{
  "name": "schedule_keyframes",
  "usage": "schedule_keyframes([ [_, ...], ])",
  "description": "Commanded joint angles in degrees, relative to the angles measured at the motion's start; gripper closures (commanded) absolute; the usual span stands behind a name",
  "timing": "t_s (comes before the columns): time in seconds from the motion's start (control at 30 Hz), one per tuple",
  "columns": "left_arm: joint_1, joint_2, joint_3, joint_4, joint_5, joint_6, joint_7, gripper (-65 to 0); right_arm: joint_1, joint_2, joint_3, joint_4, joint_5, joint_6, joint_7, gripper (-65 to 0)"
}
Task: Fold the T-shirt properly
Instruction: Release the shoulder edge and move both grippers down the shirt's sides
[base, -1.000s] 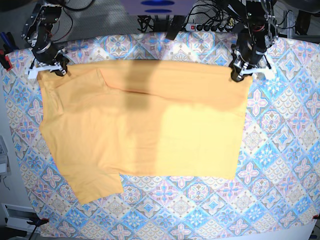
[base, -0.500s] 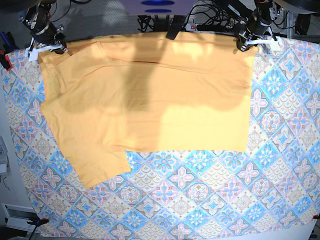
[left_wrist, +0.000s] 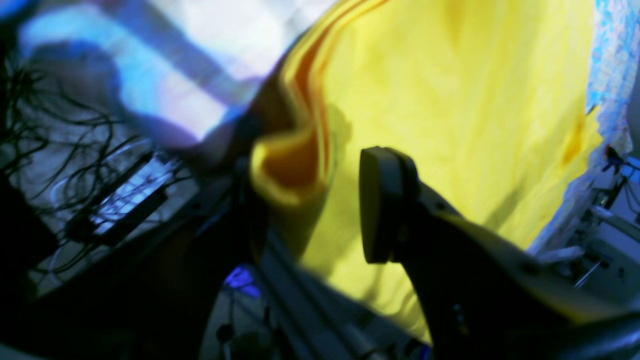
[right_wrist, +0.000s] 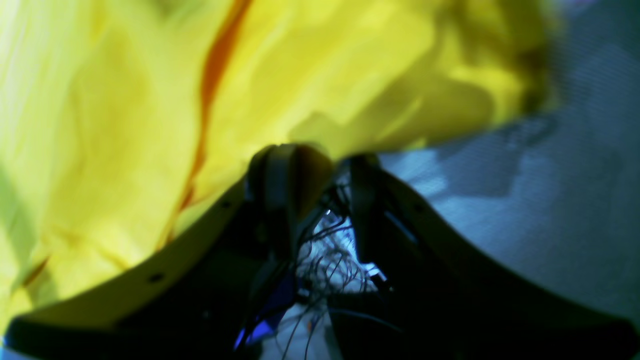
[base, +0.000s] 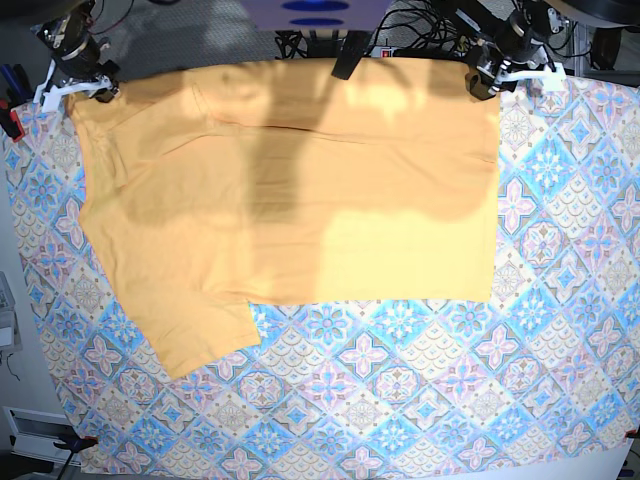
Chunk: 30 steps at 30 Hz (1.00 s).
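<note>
The yellow-orange T-shirt (base: 300, 200) lies spread flat on the tile-patterned cloth, one sleeve pointing to the lower left. Its far edge reaches the back of the table. No script shows. My left gripper (base: 488, 82) is at the shirt's far right corner. In the left wrist view this gripper (left_wrist: 305, 200) has its jaws partly open, with a folded fabric corner (left_wrist: 285, 170) by one finger. My right gripper (base: 78, 90) is at the far left corner. In the right wrist view it (right_wrist: 324, 157) shows a narrow gap with cables seen through it and shirt fabric (right_wrist: 350, 75) just above the tips.
The blue-pink tile-patterned cloth (base: 560, 300) covers the table. Cables and a power strip (base: 420, 50) lie behind the back edge. A dark stand (base: 350, 55) rises at the back centre.
Both grippers have pulled the shirt's far edge away to the back of the table, and the fold along the top still shows. The shirt's near edge has slid back with it.
</note>
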Motion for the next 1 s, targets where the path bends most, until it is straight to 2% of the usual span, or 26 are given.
schedule_keyframes([
  [0.0,1.0,-0.43,-1.23,0.81,0.05,-0.08,0.17,-28.2,-0.85,0.4,1.52,1.51,0.42,0.15,0.62,-18.6],
  [0.17,2.32,-0.43,-3.96,6.7,0.05,-0.08,0.26,-28.2,-1.2,0.13,4.77,5.82,0.33,0.15,0.62,-18.8],
  [0.33,2.05,-0.43,-6.15,13.21,0.05,-0.08,0.26,-28.2,-1.11,0.13,5.21,10.04,0.33,0.15,0.62,-18.8],
  [0.53,-2.52,-1.66,-6.33,14.09,0.32,0.1,0.34,-28.2,1.08,0.48,4.86,14.26,0.33,0.15,0.27,-18.8],
  [0.73,-8.58,-3.6,-6.24,13.91,0.49,0.28,0.34,-28.2,8.38,2.15,2.22,14.96,0.25,0.15,-6.5,-18.8],
  [0.9,-15.0,-4.74,-6.07,9.6,0.67,0.28,0.34,-28.2,13.57,3.03,-2.35,14.79,-0.19,0.15,-6.76,-18.8],
  [0.97,-18.25,-5.88,-5.36,6.26,0.67,0.28,1.31,-28.2,15.76,3.12,-4.72,14.61,-3.45,0.15,-6.76,-18.8],
])
